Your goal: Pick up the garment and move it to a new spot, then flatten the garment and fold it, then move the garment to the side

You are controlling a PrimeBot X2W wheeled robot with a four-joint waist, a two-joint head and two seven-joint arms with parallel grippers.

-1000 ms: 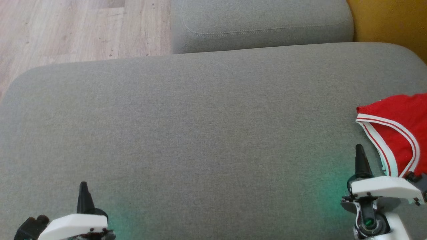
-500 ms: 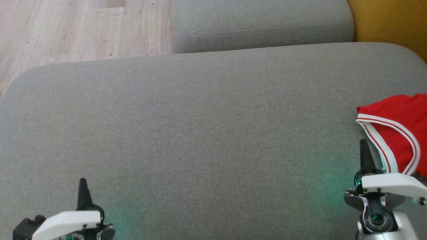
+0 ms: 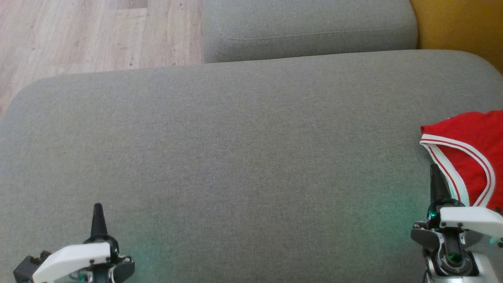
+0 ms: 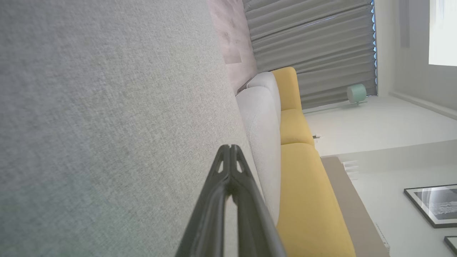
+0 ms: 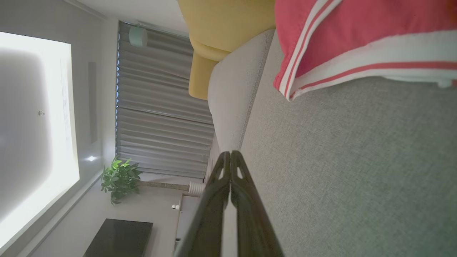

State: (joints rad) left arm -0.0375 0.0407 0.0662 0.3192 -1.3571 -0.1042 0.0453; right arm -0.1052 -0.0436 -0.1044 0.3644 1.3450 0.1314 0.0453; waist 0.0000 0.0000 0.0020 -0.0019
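Soft daylight; window (image 5: 35,117) blown out; green glow on cushion (image 3: 251,157), perhaps LED.

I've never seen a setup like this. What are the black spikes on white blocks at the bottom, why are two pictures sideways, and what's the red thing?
This is a two-armed robot. The wide picture comes from a camera on its head, looking down. The black spikes are its grippers, each a pair of long dark fingers: the left gripper at lower left, the right gripper at lower right. The other two pictures come from cameras on each wrist, looking along the fingers, so the room appears tipped. In both, the fingertips are pressed together with nothing between them, so nothing is held. The work surface is a grey sofa seat. At its right side lies a red garment with white striped trim, just beside the right gripper.
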